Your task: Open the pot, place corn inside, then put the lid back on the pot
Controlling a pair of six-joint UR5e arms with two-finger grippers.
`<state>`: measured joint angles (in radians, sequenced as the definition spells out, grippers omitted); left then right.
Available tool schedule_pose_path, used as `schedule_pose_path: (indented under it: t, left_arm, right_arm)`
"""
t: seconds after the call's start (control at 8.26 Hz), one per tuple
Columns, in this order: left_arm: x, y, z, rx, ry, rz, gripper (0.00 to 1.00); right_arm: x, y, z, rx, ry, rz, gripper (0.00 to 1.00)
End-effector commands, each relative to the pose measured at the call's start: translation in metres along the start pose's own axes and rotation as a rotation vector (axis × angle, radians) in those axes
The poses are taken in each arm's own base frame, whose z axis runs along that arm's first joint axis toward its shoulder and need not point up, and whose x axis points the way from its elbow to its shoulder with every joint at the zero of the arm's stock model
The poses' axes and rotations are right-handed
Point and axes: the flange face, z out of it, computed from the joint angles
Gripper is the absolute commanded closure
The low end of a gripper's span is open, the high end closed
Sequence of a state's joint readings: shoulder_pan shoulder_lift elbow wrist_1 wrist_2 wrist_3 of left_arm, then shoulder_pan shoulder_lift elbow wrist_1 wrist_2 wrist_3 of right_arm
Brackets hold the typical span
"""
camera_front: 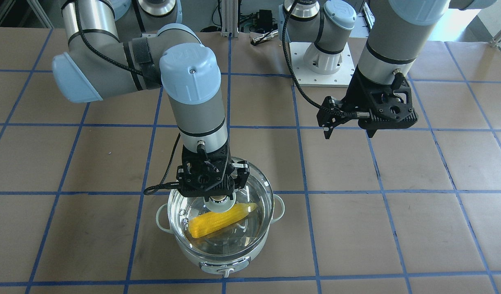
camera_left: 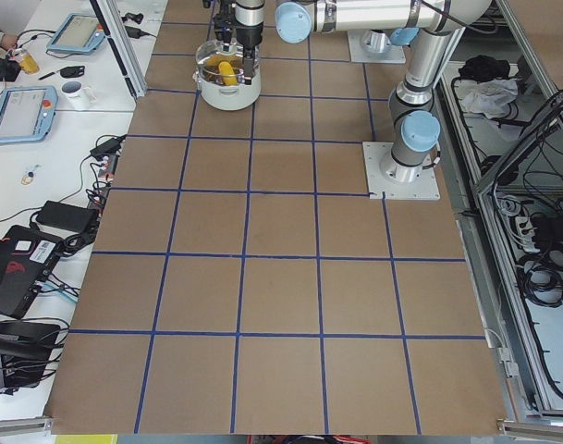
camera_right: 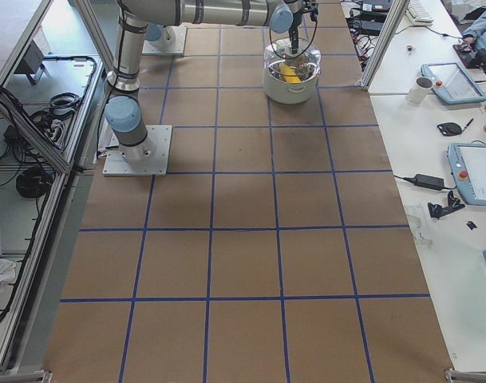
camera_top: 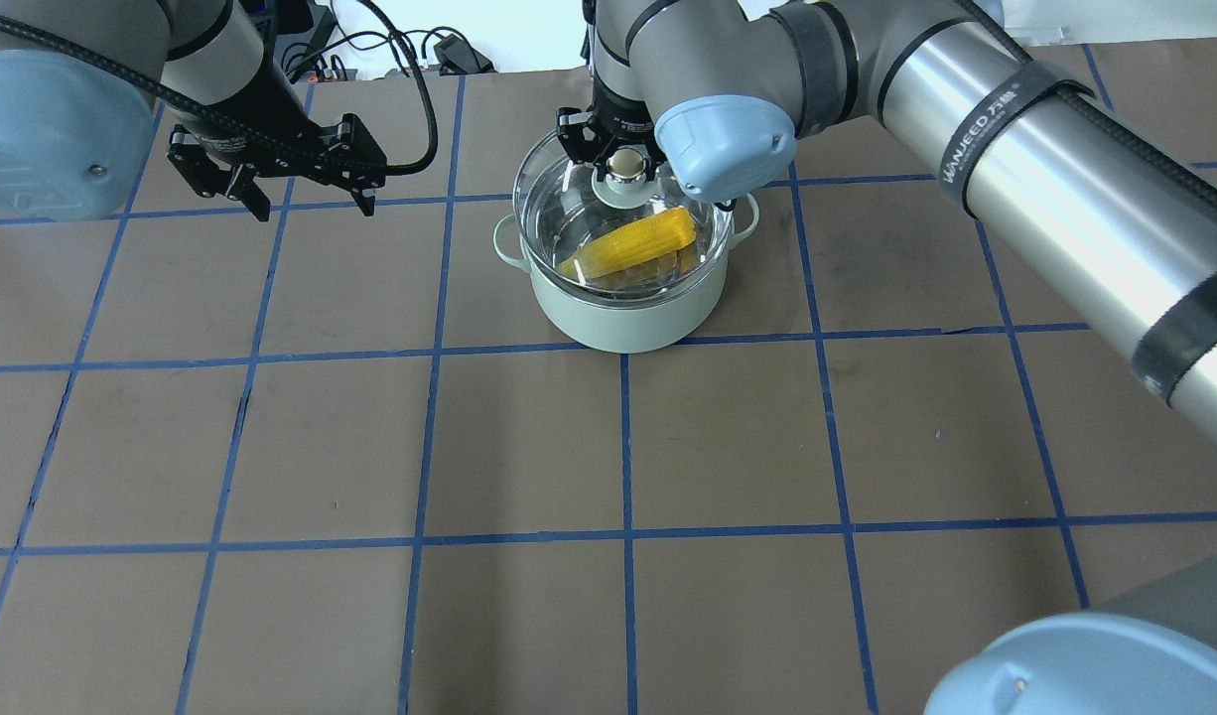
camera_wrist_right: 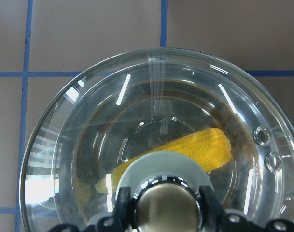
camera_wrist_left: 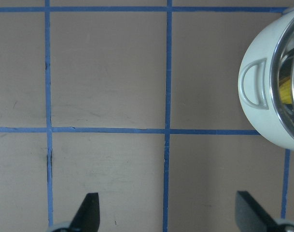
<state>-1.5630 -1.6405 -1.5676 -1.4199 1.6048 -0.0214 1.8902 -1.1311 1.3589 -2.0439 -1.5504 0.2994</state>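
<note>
The pale mint-green pot (camera_front: pixel 218 261) stands on the table, with the yellow corn (camera_front: pixel 222 220) lying inside it. My right gripper (camera_front: pixel 218 198) is shut on the knob of the clear glass lid (camera_front: pixel 258 192) and holds it over the pot's mouth. I cannot tell whether the rim rests on the pot. In the right wrist view the fingers (camera_wrist_right: pixel 122 203) clamp the knob, and the corn (camera_wrist_right: pixel 204 147) shows through the lid (camera_wrist_right: pixel 89 125). My left gripper (camera_top: pixel 314 204) is open and empty, raised off to the pot's side (camera_top: pixel 618 318). Its wrist view shows a pot handle (camera_wrist_left: pixel 255 106).
The table is brown with a grid of blue tape lines. The left arm's base plate (camera_front: pixel 322 65) sits at the robot's side of the table. Side benches with tablets and cables (camera_left: pixel 22 102) lie beyond the table's far edge.
</note>
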Motion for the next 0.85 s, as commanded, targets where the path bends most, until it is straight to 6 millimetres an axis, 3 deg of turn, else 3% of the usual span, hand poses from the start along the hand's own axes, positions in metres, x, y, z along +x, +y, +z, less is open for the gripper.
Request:
schedule_pose_path:
  t: [0.0,0.73]
  left_arm:
    - [0.001,0.002,0.002,-0.011,0.006,-0.006,0.00]
    - [0.001,0.001,0.003,-0.006,0.008,-0.006,0.00]
  right_arm:
    - [-0.011,0.001,0.017,-0.005,0.000,-0.015,0.77]
    - [-0.010,-0.001,0.027,-0.006,0.019,-0.027,0.77]
